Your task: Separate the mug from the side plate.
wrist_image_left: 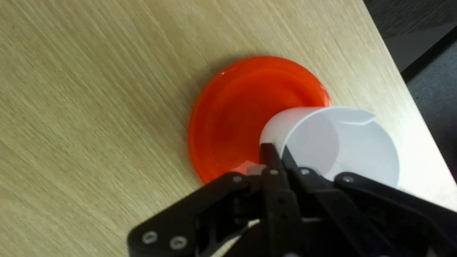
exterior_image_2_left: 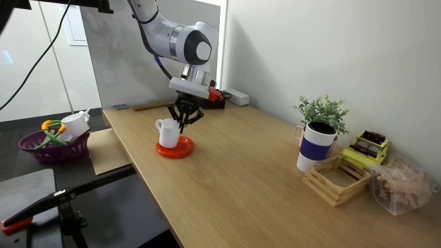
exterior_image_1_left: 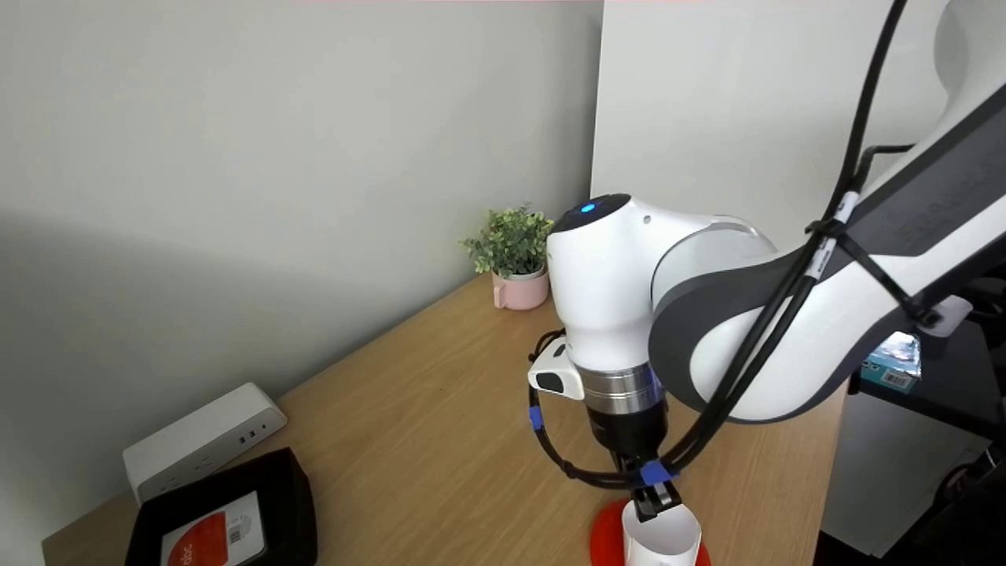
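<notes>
In an exterior view, the small round white mug [exterior_image_2_left: 168, 134] is upright over the left of the flat round red plate [exterior_image_2_left: 186, 146]; I can't tell if they touch. A white robot arm [exterior_image_2_left: 193, 43] bends down, its black claw [wrist_image_left: 277, 147] pinched narrow on the mug's wall. Well apart on the right are a blue-banded white cup [exterior_image_2_left: 311, 150] and a wooden crate [exterior_image_2_left: 341, 193].

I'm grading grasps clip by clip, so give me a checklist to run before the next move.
1. Tool shut on the mug: ok, jaws either side of its wall.
2. Grip firm enough: cannot tell.
3. Handle away from the tool: ok, on the mug's opposite side.
4. Mug off the plate: not ok, it is over the plate.
5. Mug's base lifted: cannot tell.
6. Plate flat on the table: ok.
</notes>
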Robot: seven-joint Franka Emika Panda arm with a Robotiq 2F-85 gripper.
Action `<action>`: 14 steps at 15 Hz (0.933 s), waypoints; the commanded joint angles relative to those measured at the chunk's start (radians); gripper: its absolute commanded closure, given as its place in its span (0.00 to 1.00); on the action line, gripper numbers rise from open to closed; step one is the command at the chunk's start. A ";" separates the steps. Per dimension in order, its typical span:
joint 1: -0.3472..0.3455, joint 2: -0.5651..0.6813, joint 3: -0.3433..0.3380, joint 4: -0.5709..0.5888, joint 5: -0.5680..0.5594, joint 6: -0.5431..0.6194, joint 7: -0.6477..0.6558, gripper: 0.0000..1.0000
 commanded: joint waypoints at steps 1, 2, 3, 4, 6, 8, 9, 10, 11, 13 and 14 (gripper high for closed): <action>0.020 -0.054 -0.002 -0.059 -0.024 0.020 0.056 1.00; 0.028 -0.067 -0.005 -0.071 -0.028 0.029 0.075 1.00; 0.035 -0.079 -0.008 -0.081 -0.033 0.035 0.093 1.00; 0.044 -0.095 -0.012 -0.095 -0.040 0.043 0.118 1.00; 0.060 -0.128 -0.019 -0.117 -0.063 0.048 0.166 1.00; 0.076 -0.168 -0.028 -0.141 -0.092 0.051 0.217 1.00; 0.080 -0.189 -0.030 -0.152 -0.103 0.050 0.238 1.00; 0.082 -0.208 -0.035 -0.161 -0.116 0.049 0.256 1.00; 0.081 -0.228 -0.038 -0.170 -0.122 0.050 0.270 1.00; 0.074 -0.266 -0.045 -0.184 -0.135 0.056 0.285 1.00; 0.064 -0.285 -0.049 -0.195 -0.134 0.070 0.288 1.00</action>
